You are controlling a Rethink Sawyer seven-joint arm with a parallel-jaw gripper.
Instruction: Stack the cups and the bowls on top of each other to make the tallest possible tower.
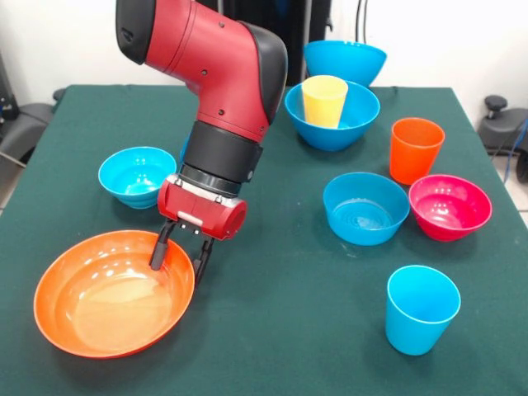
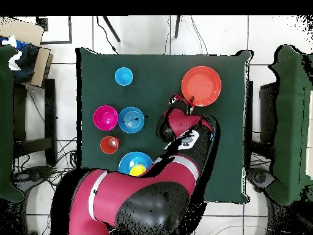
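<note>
Bowls, cups: spread singly over the green desk [image 1: 272, 330], one nested pair only. Wide orange bowl [image 1: 113, 293] at near left in the front view; the gripper [image 1: 180, 251] straddles its right rim, fingers [image 1: 157, 250] spread, one inside and one outside the wall. Cyan bowl [image 1: 136, 175] behind it, partly screened by the arm. Yellow cup [image 1: 323, 101] stands upright in a large blue bowl [image 1: 332, 115]; a second large blue bowl [image 1: 345, 61] behind, lower half hidden. Orange cup [image 1: 415, 149], light blue bowl [image 1: 365, 208] and magenta bowl [image 1: 450, 206] at right; light blue cup [image 1: 421, 308] nearest. Overhead, the arm covers much of the desk.
</note>
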